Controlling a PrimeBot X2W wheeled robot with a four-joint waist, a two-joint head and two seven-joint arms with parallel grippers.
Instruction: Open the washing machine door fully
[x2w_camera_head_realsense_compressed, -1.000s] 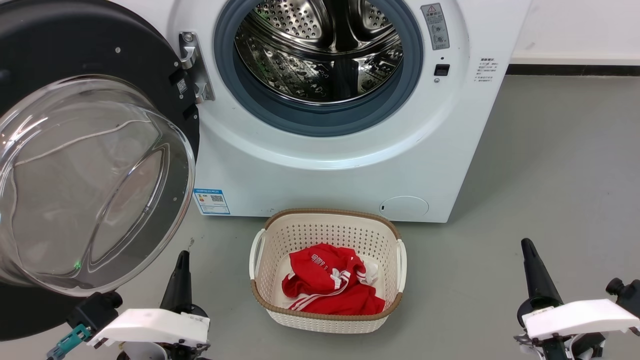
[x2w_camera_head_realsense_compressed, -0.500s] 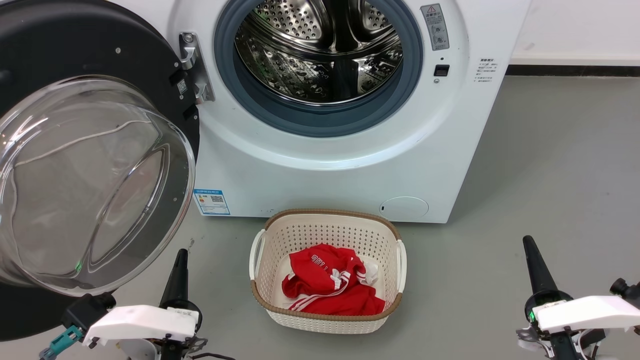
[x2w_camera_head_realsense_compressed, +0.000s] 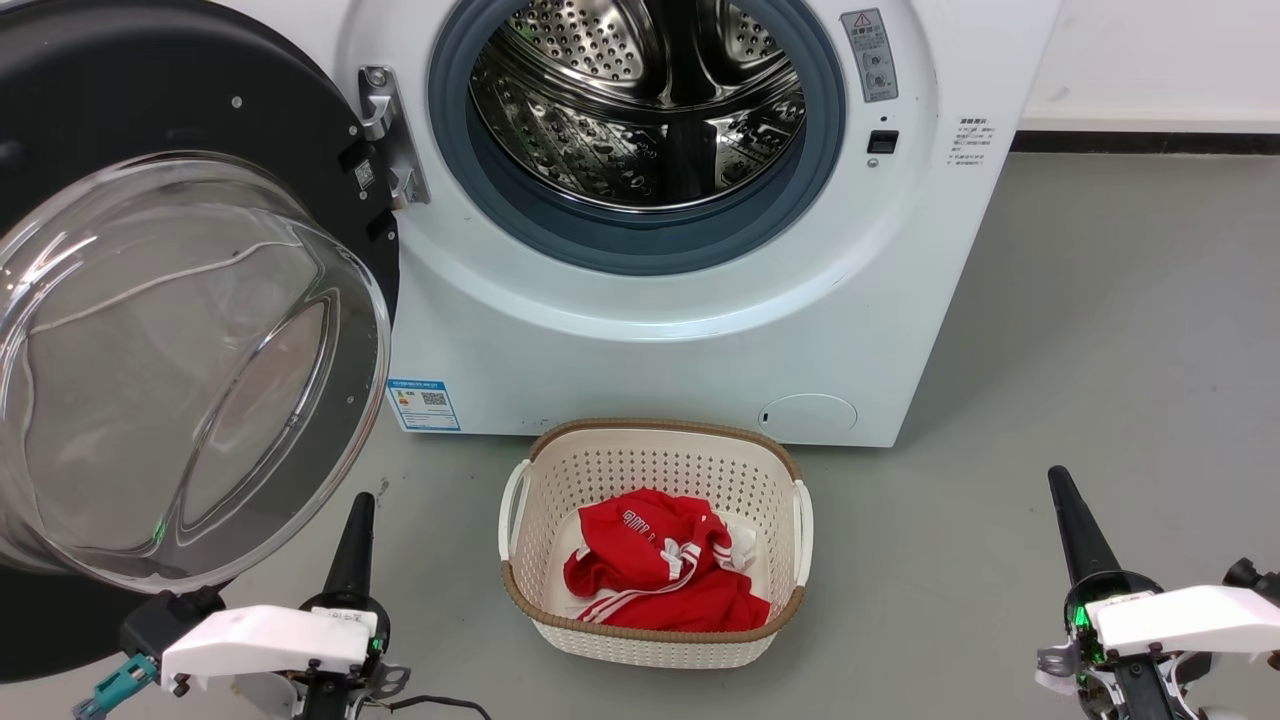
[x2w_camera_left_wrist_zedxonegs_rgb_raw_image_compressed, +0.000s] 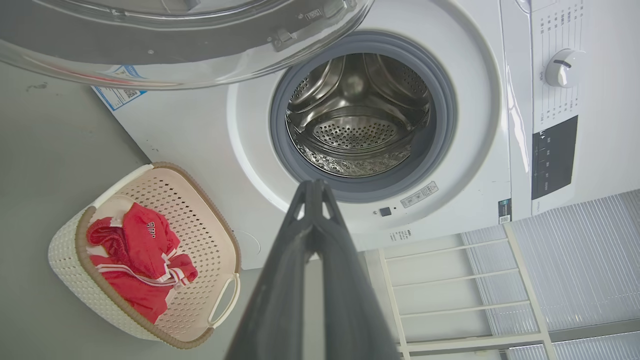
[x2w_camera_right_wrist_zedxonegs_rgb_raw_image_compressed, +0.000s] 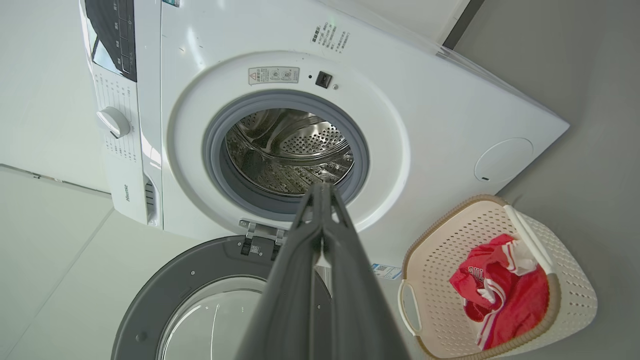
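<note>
**Inspector:** Position of the washing machine door (x2w_camera_head_realsense_compressed: 200, 300)?

**Assessor:** Swung clear of the opening to the robot's left. It hangs on its metal hinge (x2w_camera_head_realsense_compressed: 385, 130) at the left edge of the white washing machine (x2w_camera_head_realsense_compressed: 700, 350). The inner face is turned toward the head camera, and the clear glass bowl (x2w_camera_head_realsense_compressed: 170, 400) bulges outward inside the black ring. The steel drum (x2w_camera_head_realsense_compressed: 640, 100) and its grey seal (x2w_camera_head_realsense_compressed: 640, 243) are fully exposed.

**Inspector:** Left pincer (x2w_camera_head_realsense_compressed: 360, 510)?

**Assessor:** Low at the left, fingers pointing up. In the head view it sits just beside the lower right edge of the bowl, and contact is not evident. The left wrist view shows the door along its top edge, well apart from the fingertips. The fingers are clenched tip to tip with nothing between them.

**Inspector:** Right pincer (x2w_camera_head_realsense_compressed: 1063, 495)?

**Assessor:** Low at the right over the grey floor (x2w_camera_head_realsense_compressed: 1100, 330), well apart from the machine. Likewise clenched, grasping nothing.

**Inspector:** Other items?

**Assessor:** A cream perforated basket (x2w_camera_head_realsense_compressed: 655, 432) stands on the floor just in front of the machine, between the two pincers. It holds a crumpled red garment (x2w_camera_head_realsense_compressed: 660, 575) with white stripes.
</note>
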